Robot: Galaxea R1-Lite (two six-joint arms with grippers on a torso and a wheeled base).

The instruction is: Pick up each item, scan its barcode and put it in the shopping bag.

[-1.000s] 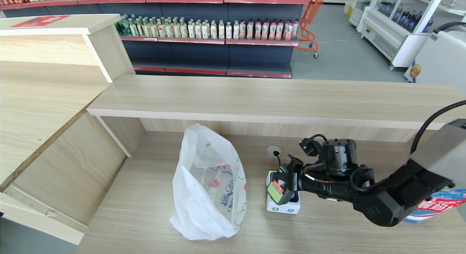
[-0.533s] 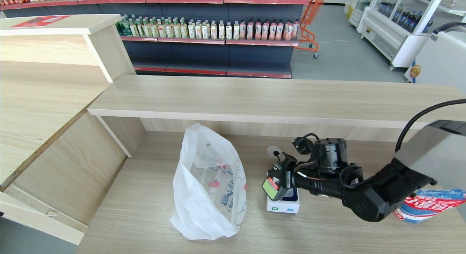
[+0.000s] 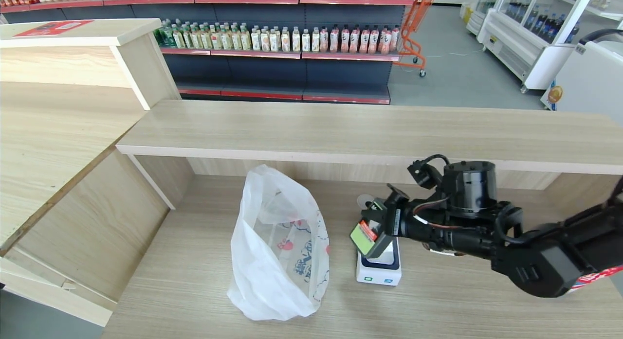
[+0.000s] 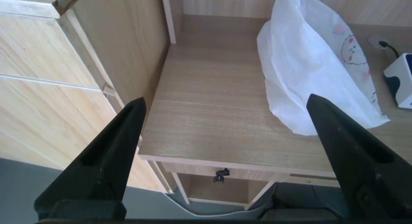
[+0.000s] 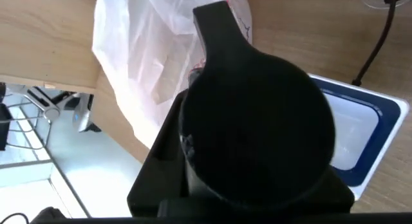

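right gripper [image 3: 373,232] is clamped on the small green pack [image 3: 360,239] right over the scanner [image 3: 378,272], so i'd say scan step, next carry it to the shopping bag [image 3: 277,241] mouth beside it.

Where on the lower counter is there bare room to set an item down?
Bare wood lies left of the bag, up to the side panel, and along the front edge before the scanner. Over the scanner it is crowded: the right gripper holds a small pack there.
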